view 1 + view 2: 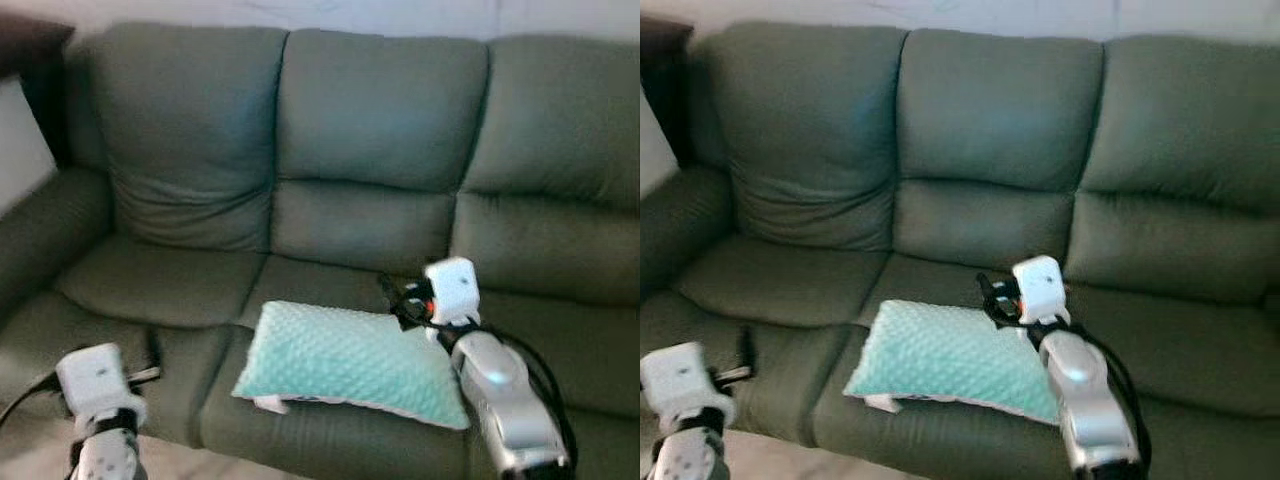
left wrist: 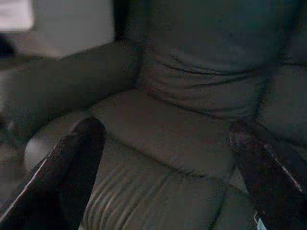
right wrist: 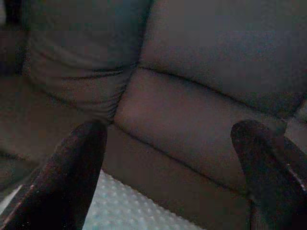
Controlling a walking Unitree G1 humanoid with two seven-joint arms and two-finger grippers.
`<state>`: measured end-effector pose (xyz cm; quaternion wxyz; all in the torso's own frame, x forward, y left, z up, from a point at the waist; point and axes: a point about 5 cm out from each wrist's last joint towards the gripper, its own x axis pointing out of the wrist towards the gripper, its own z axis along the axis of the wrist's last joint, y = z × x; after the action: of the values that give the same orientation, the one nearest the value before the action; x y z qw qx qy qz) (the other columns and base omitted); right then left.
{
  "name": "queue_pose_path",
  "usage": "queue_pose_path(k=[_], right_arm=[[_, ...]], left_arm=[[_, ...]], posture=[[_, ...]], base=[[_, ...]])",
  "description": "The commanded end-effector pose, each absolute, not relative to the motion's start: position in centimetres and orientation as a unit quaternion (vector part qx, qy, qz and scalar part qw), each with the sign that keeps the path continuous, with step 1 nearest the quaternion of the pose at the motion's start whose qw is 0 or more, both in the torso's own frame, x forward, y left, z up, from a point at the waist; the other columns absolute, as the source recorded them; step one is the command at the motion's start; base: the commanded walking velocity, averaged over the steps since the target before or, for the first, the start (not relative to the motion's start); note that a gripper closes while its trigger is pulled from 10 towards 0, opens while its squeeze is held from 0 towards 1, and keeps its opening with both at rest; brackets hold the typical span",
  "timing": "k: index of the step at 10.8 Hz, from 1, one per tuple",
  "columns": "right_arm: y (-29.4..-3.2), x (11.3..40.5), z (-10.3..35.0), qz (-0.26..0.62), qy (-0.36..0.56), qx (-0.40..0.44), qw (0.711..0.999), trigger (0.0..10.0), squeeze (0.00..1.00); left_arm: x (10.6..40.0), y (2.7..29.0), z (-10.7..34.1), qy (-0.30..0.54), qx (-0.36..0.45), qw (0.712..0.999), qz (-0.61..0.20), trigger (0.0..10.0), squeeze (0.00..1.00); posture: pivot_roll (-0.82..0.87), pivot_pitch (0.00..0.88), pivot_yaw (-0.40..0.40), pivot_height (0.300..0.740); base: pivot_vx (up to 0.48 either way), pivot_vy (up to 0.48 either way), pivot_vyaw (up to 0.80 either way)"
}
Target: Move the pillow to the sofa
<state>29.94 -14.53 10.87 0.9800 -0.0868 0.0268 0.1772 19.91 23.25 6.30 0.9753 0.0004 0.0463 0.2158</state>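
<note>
- Our left gripper (image 1: 150, 352) hangs low over the sofa (image 1: 380, 130), fingers wide, empty.
- Our right gripper (image 1: 395, 298), fingers spread, empty, hovers above the mint pillow (image 1: 345, 362); we should retreat upward without snagging it.

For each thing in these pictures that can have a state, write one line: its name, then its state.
pillow: lying flat on the middle seat of the sofa, not gripped.
sofa: bears the pillow on its middle seat.
right gripper: open, just above the pillow's far edge.
left gripper: open, over the left seat, holding nothing.
</note>
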Motion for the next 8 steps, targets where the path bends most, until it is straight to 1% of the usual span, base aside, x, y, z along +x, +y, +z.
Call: queue_pose_path(k=[1,2,4,6,8], right_arm=[[-14.4,30.1,10.8,0.191,0.034,-0.087,0.977,10.0,0.0],[-14.2,30.3,10.9,0.199,0.035,-0.088,0.975,10.0,0.0],[-14.1,30.3,10.8,0.197,0.036,-0.079,0.977,10.0,0.0],[-14.1,30.3,10.6,0.179,0.037,-0.07,0.981,10.0,0.0],[-14.0,30.3,10.4,0.173,0.036,-0.063,0.982,10.0,0.0]], left_arm=[[19.5,23.4,6.2,0.044,-0.002,0.972,0.232,10.0,0.0],[19.1,23.0,5.8,0.051,-0.005,0.97,0.236,10.0,0.0],[19.4,22.4,5.7,0.056,0.002,0.974,0.218,10.0,0.0],[20.5,22.7,6.1,0.053,0.03,0.978,0.199,10.0,0.0],[21.1,22.7,6.5,0.049,0.058,0.978,0.195,10.0,0.0]], posture=[[-0.15,0.019,-0.074,0.74],[-0.15,0.021,-0.083,0.74],[-0.15,0.023,-0.06,0.74],[-0.16,0.019,-0.017,0.74],[-0.15,0.011,0.007,0.74]], base=[[0.0,0.0,0.0],[0.0,0.0,0.0],[0.0,0.0,0.0],[0.0,0.0,0.0],[0.0,0.0,0.0]])
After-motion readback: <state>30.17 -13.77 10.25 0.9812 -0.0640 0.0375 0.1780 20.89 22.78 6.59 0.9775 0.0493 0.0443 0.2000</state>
